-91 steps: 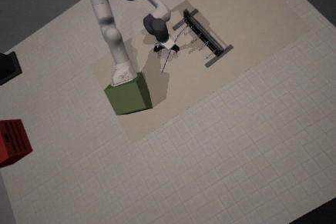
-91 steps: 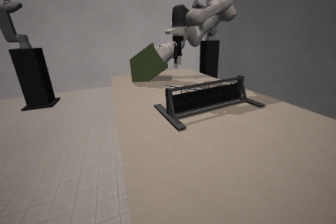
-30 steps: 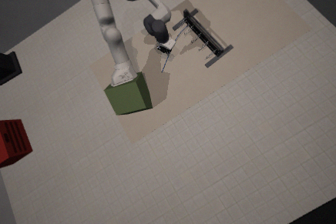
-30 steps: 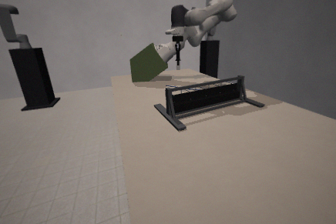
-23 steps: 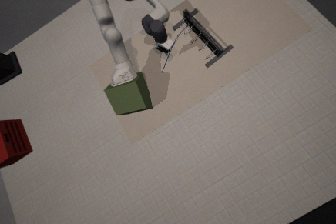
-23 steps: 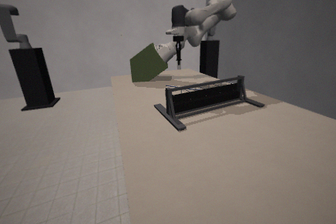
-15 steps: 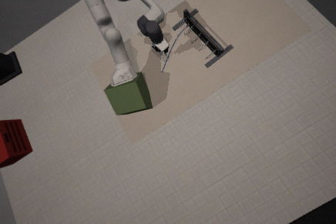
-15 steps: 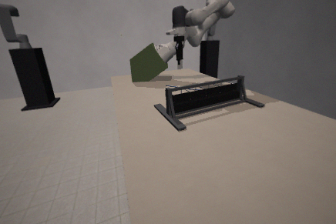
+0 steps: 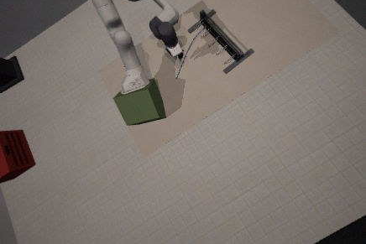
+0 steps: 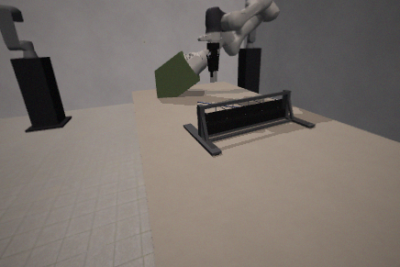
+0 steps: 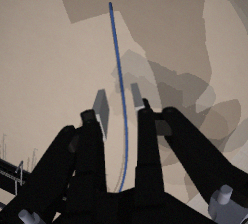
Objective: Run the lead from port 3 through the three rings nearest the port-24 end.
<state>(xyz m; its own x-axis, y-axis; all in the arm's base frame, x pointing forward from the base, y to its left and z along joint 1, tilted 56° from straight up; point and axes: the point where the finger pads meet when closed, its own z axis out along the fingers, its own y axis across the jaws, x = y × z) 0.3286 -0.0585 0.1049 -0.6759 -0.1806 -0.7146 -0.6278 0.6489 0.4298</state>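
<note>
The rack with the patch panel (image 9: pixel 222 38) (image 10: pixel 243 116) stands upright on its two feet. The blue lead (image 9: pixel 180 70) (image 11: pixel 117 60) leaves the panel near its low-number end and runs over the table toward the robot's side, with its free end on the table. The rings nearest the port-24 end, among them a ring (image 9: pixel 229 60), show small in the top view; the lead runs apart from them. My gripper (image 9: pixel 180 58) (image 10: pixel 213 79) (image 11: pixel 119 97) points down in front of the rack, fingers partly open. In the wrist view the lead passes between the fingertips, untouched; its height relative to them is unclear.
The green base block (image 9: pixel 140 106) (image 10: pixel 176 76) carries the arm at one end of the table (image 9: pixel 285 13) (image 10: pixel 275 203). The rack's feet (image 9: pixel 239 61) (image 10: pixel 202 139) stick out front and back. The long table edge runs beyond the port-24 end.
</note>
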